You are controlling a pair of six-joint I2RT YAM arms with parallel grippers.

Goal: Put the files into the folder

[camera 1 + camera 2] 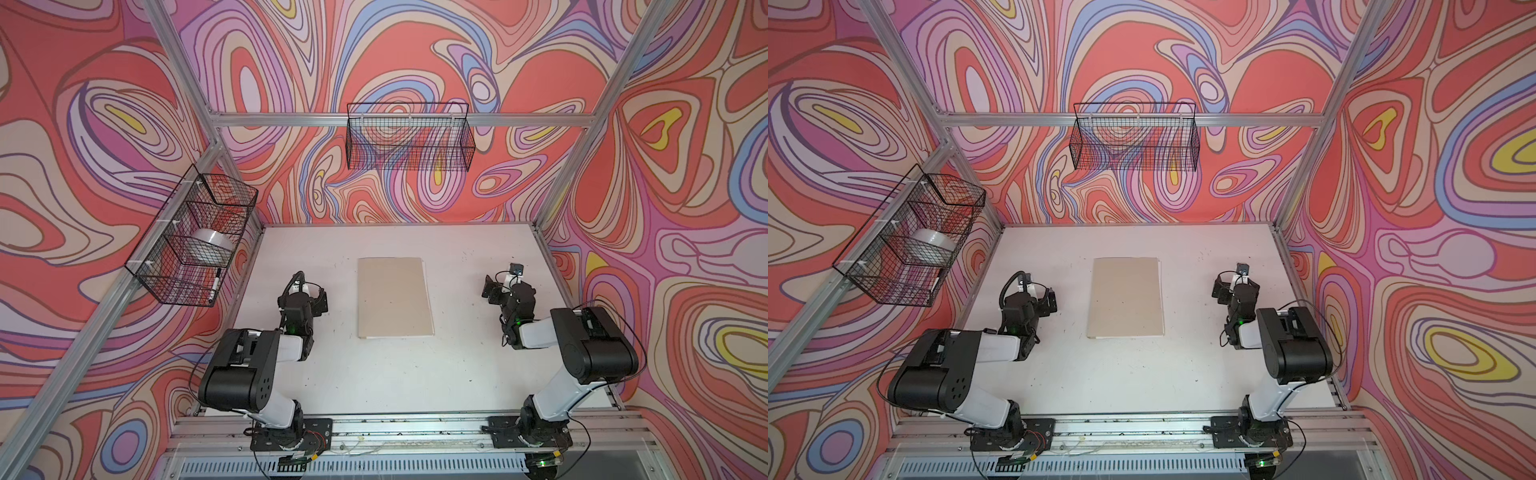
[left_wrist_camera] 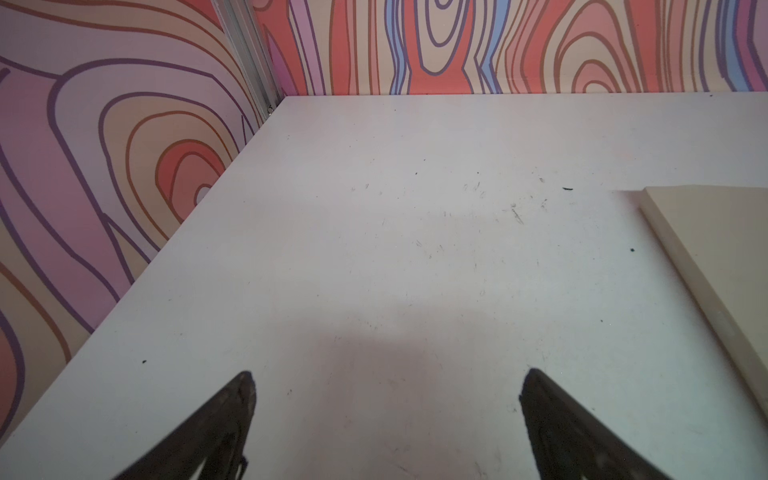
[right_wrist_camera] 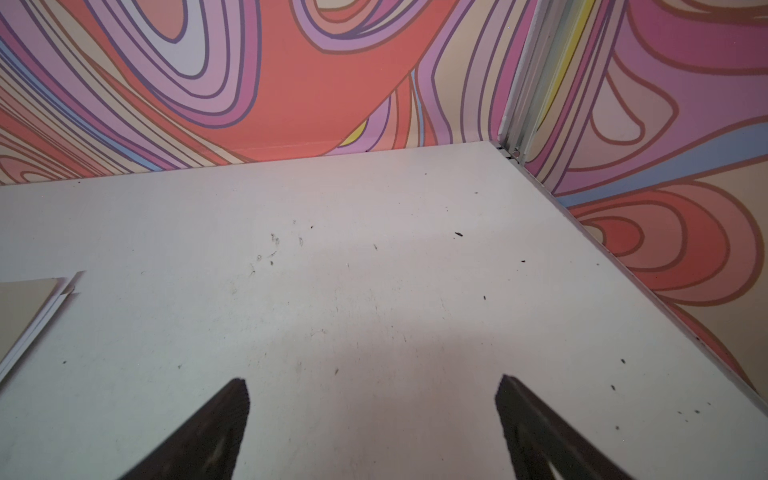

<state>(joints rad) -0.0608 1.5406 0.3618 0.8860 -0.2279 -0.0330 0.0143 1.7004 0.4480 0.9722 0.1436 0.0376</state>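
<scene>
The tan folder lies closed and flat in the middle of the white table in both top views. Thin white edges of the files stick out from under its cover along one side; the rest of the sheets is hidden inside. My left gripper hovers left of the folder, open, with only bare table between its fingers. On the other side of the folder my right gripper is also open and holds nothing. Neither gripper touches the folder.
A black wire basket on the left wall holds a white bowl and a marker. Another wire basket hangs on the back wall. Patterned walls and aluminium posts enclose the table on three sides.
</scene>
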